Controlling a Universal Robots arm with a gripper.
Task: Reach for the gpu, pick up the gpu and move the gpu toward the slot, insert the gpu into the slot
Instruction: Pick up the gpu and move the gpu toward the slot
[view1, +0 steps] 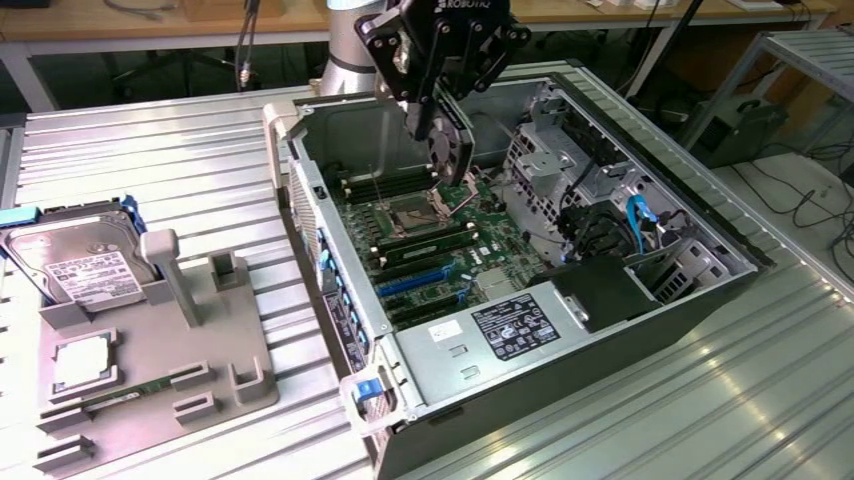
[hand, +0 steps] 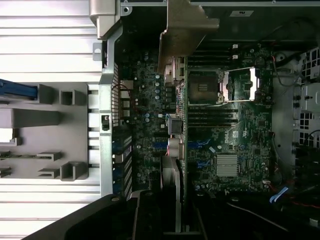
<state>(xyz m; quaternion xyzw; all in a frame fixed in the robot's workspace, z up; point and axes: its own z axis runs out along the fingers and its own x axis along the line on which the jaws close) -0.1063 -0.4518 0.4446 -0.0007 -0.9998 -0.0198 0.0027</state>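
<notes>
Clamped narrowly on the gpu (view1: 451, 150), the claw (view1: 427, 125), at upper centre of the exterior frame. Card held edge-on, hanging inside the open top of the computer case (view1: 614, 380), above the green motherboard (view1: 441, 240). At lower left, hard drive (view1: 80, 255) standing in a grey holder (view1: 147, 390) on the counter (view1: 174, 150).

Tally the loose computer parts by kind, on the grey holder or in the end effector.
gpu: 1, gripped in the end effector
hard drive: 1
square silver chip: 1
memory stick: 1
Total: 4
</notes>
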